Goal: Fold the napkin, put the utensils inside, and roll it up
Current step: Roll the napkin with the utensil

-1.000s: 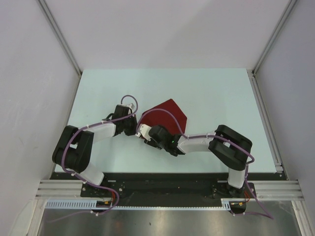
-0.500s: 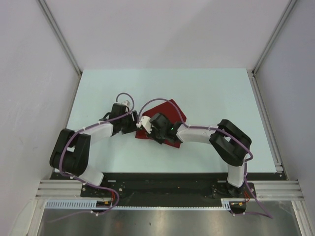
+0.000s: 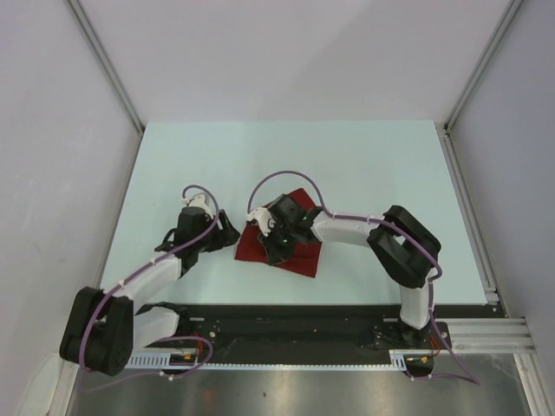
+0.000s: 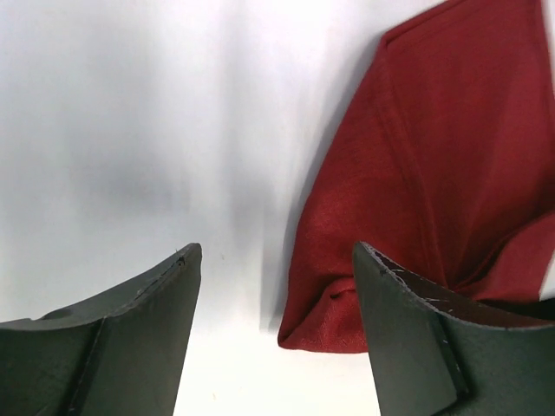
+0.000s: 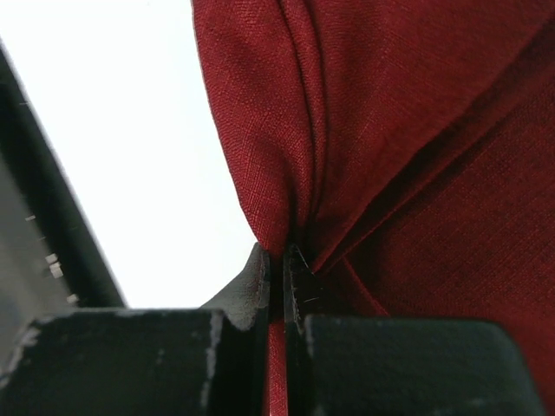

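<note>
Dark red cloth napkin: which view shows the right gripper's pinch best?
Right wrist: a bunched fold of the dark red cloth napkin clamped in the right gripper. Top view: small, partly under the arm. Left wrist: a broad stretch of napkin with one folded corner.

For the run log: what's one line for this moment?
left gripper: open at napkin edge | right gripper: shut on napkin fold

Top camera looked steeply down on the whole table (image 3: 364, 165); both wrist cameras sat close, sharing the napkin (image 4: 451, 173).
</note>
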Motion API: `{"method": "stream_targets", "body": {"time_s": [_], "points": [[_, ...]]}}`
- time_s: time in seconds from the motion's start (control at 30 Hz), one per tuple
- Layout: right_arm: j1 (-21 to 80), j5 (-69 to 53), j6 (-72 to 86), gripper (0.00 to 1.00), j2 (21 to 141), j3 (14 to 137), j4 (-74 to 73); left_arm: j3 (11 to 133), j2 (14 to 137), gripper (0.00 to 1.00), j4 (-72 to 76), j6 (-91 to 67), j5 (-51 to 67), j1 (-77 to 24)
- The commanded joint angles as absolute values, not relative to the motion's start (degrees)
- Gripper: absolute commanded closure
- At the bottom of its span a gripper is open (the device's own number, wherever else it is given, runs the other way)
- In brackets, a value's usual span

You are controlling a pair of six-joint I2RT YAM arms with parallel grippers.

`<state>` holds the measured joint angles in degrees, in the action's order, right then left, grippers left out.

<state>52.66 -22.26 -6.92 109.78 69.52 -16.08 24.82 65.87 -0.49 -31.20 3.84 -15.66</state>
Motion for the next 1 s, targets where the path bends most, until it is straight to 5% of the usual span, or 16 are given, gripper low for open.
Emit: {"method": "stream_targets", "body": {"time_s": [0.0, 0.33, 0.63, 0.73, 0.97], "points": [[49.4, -33.8, -0.6, 1.0, 111.8, 71.4, -22.6, 20.6, 57.9, 0.25, 5.9, -31.6, 7.5, -15.6], [43.2, -42.9, -1.3, 1.0, 119.8, 79.5, -29.6, 17.4, 62.5, 0.21, 14.2, -33.8, 19.0, -15.6], [41.9, -44.3, -2.6, 1.0, 122.4, 82.1, -31.4, 19.8, 71.3, 0.26, 15.1, -35.1, 17.5, -15.6], [41.7, -44.5, -2.7, 1.0, 122.6, 82.2, -31.5, 20.2, 74.0, 0.38, 16.4, -36.2, 18.3, -15.6], [40.8, -43.5, -2.5, 1.0, 121.9, 83.6, -31.6, 20.3, 76.5, 0.83, 18.6, -38.3, 22.8, -15.6]]}}
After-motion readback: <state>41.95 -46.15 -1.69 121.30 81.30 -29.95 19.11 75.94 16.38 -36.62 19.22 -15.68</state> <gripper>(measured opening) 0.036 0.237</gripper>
